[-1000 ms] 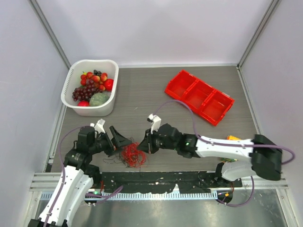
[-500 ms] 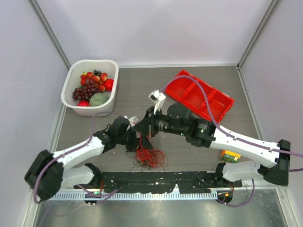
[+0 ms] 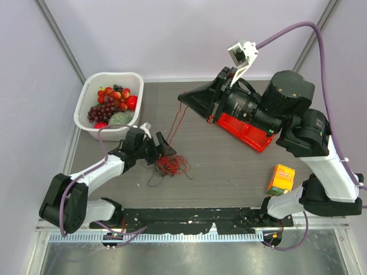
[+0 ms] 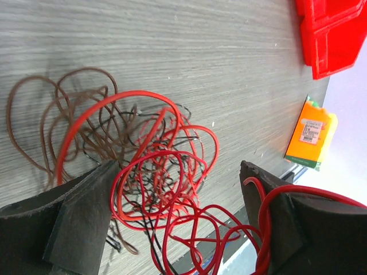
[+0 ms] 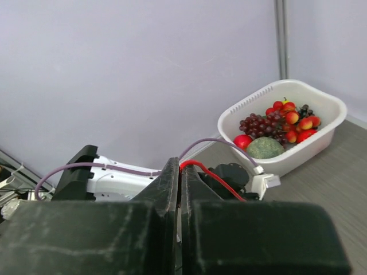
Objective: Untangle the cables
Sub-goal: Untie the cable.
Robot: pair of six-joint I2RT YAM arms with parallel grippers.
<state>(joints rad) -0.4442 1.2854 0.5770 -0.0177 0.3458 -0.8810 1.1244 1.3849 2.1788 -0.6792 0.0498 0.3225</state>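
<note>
Only L wrist: brown-looped cables (image 4: 146,172)

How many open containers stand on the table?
2. The white basket with fruit stands far left; the red tray lies far right, partly hidden under the right arm.

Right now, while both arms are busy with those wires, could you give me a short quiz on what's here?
1. True or false: the right gripper is shut on a red wire that leads down to the tangle.
2. Which thing lies nearest the right arm's base? A. white basket B. orange box C. red tray
3. Fill in: the left gripper has its jaws ___, one on either side of the tangle.
Key: 1 true; 2 B; 3 open.
</note>
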